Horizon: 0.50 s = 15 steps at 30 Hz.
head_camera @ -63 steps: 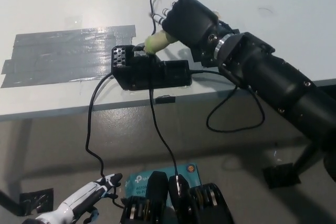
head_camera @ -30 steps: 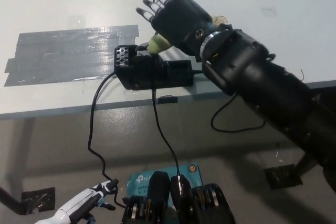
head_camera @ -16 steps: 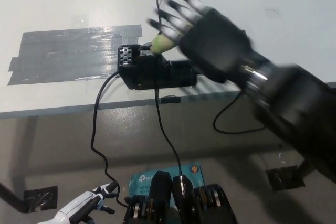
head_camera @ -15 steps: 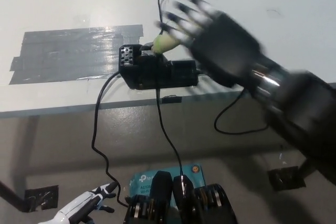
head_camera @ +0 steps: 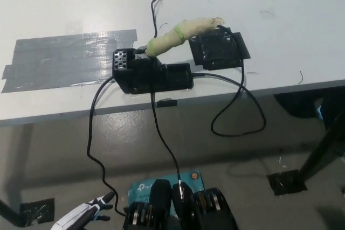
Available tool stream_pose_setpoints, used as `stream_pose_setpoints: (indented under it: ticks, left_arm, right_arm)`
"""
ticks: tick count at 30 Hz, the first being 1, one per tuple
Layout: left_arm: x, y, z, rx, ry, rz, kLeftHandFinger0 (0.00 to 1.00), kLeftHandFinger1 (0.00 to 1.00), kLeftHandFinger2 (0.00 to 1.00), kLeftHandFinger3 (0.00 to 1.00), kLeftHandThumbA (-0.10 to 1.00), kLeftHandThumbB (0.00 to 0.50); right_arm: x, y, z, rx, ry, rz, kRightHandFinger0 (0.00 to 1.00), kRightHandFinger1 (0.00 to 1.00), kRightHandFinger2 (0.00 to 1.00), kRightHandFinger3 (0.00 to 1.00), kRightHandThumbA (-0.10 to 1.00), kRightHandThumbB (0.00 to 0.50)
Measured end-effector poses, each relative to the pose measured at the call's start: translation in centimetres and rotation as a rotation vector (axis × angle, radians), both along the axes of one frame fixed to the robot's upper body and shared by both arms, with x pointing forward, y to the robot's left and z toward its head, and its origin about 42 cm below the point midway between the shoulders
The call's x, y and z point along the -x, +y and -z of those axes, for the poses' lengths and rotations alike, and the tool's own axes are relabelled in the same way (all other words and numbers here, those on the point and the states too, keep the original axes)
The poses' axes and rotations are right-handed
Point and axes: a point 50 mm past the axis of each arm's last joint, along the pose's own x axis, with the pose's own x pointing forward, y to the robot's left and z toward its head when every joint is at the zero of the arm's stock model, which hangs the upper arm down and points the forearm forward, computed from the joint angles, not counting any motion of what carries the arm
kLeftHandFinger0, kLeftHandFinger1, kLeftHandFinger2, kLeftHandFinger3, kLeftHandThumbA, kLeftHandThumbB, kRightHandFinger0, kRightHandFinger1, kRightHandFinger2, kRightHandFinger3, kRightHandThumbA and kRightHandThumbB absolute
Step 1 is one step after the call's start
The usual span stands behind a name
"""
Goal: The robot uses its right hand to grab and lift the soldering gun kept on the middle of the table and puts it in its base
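Observation:
The soldering gun [head_camera: 180, 32], its handle wrapped in cream tape with a green band, leans with its lower end in the black base [head_camera: 156, 76] near the table's front edge. Its upper end rests over a black square patch [head_camera: 218, 49]. A black cable [head_camera: 237, 111] loops from the base off the table edge. My black right hand is out of the picture. My white left hand [head_camera: 86, 214] rests low at the bottom left, only its tip showing.
A wide patch of grey tape [head_camera: 62, 60] lies on the white table [head_camera: 280, 30] left of the base. Two more cables [head_camera: 161, 138] hang from the base toward the floor. A teal box [head_camera: 145, 187] sits on the floor below.
My right hand, open above the soldering gun half a second ago, has pulled away to the right and left the picture. The gun stays in the base.

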Motion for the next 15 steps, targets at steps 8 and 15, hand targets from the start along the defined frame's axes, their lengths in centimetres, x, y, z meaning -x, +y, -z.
stream_pose_setpoints:
  ticks: [8, 15]
  left_arm:
    - [0.1, 1.2, 0.6, -0.003, 0.024, -0.043, 1.0, 0.87, 1.0, 1.0, 1.0, 0.455]
    - [0.0, 3.0, 1.1, 0.0, 0.038, -0.119, 1.0, 0.87, 1.0, 1.0, 1.0, 0.467]
  right_arm:
    - [0.8, -3.6, 6.0, -0.271, 0.126, 0.226, 0.97, 1.0, 1.0, 1.0, 0.4, 0.342]
    - [-0.2, -4.0, 6.6, -0.462, 0.076, 0.3, 0.7, 0.91, 1.0, 1.0, 0.26, 0.28]
